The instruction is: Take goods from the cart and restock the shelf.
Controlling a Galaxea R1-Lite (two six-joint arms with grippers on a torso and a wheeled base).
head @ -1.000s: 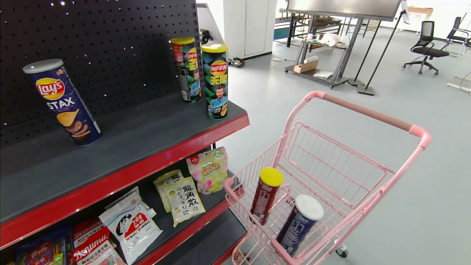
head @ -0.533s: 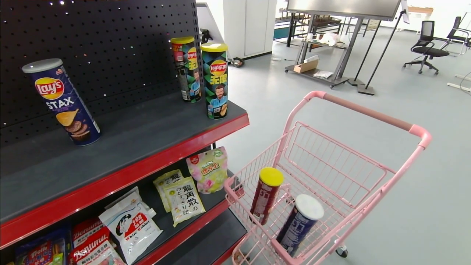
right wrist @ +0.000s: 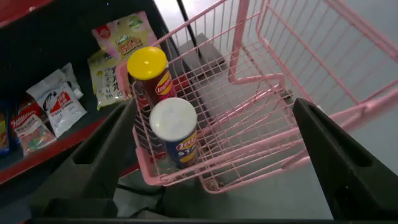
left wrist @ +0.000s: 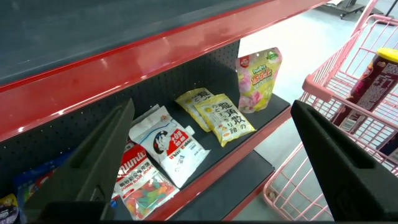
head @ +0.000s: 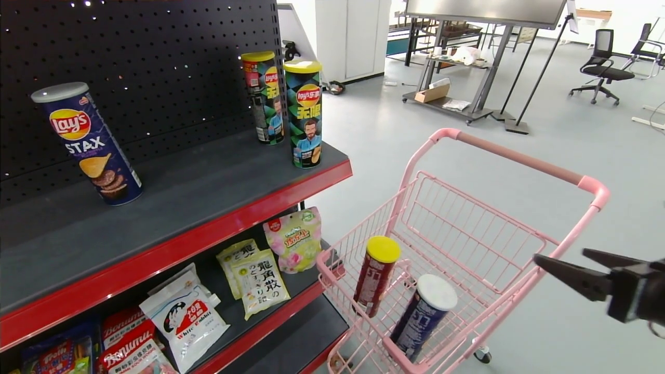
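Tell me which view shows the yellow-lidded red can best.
The head view: the red can shows lid and nearly full side in the pink cart. The right wrist view shows mostly its lid from above; the left wrist view cuts the can at the edge.

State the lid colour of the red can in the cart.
Yellow lid; right wrist view shows it best.

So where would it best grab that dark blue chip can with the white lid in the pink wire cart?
Probably the upper body of the dark blue can, just under the lid, coming from above. It stands leaning slightly, the walls of the pink wire cart fence its lower half, and the red, yellow-lidded can crowds one side. The open right gripper hovers nearest.
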